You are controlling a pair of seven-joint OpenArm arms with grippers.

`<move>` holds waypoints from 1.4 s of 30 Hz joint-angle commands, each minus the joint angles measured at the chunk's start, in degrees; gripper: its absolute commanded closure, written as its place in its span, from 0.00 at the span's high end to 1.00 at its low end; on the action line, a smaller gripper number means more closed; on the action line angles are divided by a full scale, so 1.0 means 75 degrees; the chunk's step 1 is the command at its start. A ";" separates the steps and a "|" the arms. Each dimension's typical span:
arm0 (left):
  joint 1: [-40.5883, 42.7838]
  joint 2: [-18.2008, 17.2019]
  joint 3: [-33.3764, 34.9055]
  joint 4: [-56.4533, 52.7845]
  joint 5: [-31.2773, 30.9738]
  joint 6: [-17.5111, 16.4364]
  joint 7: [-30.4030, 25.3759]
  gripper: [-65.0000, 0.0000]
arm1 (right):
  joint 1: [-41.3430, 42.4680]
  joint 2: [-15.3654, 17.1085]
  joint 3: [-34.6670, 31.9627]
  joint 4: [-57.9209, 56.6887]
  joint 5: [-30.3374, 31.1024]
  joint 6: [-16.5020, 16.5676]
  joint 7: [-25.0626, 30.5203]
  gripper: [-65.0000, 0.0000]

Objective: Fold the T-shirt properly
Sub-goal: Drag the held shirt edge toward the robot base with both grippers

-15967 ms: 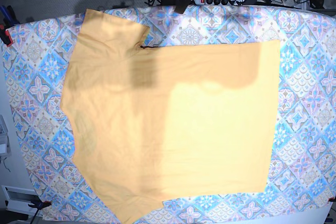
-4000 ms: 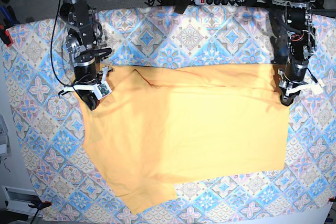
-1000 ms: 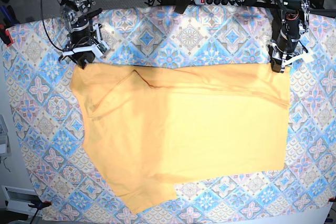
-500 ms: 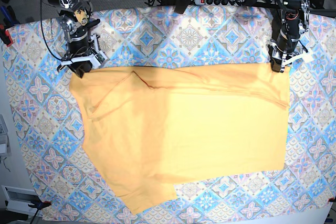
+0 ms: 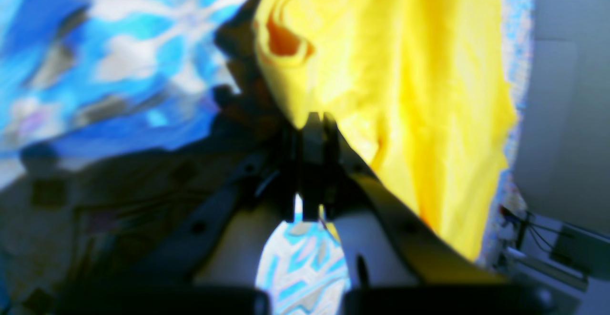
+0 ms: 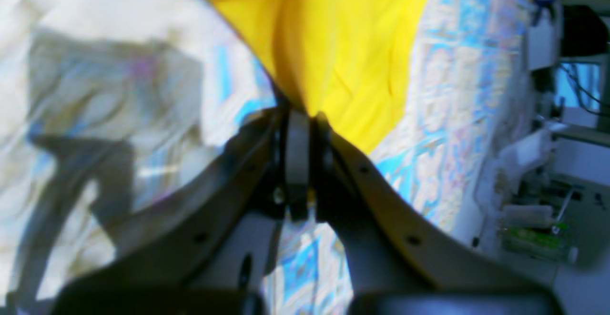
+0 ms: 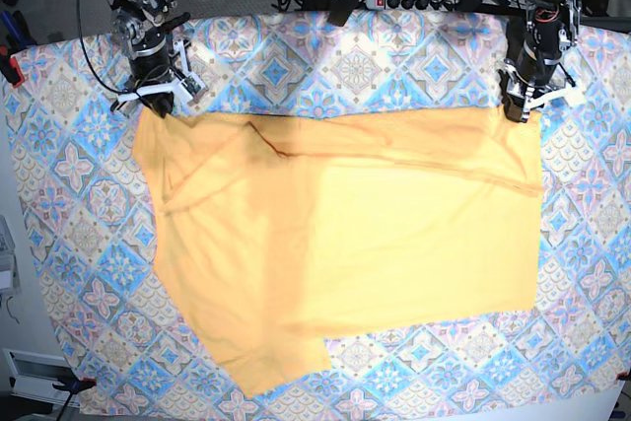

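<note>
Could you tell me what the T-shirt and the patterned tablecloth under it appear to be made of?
The T-shirt looks like soft, matte knit cloth, probably cotton: it creases and bunches into folds where the left pincer and right pincer pinch it. The tablecloth seems a thin printed fabric, though its smooth look could also mean coated cloth.

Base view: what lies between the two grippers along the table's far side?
Only the pale yellow-orange T-shirt's far edge, stretched between left gripper and right gripper.
</note>
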 commanded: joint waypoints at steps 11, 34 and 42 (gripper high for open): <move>0.1038 -0.0166 -0.0046 0.0152 -0.0048 -0.0511 -0.0038 0.00 | -0.1317 0.0499 0.1072 0.0146 -0.0027 -0.0153 0.0697 0.00; 0.2796 -0.0224 -0.0233 0.1102 -0.0048 -0.0511 -0.0038 0.00 | -0.2641 0.0511 0.1400 0.0064 -0.0027 -0.0153 0.1014 0.00; 0.2843 -0.0224 -0.0245 0.1067 -0.0048 -0.0511 -0.0038 0.00 | -0.2700 0.0511 0.1388 0.0064 -0.0027 -0.0153 0.0990 0.00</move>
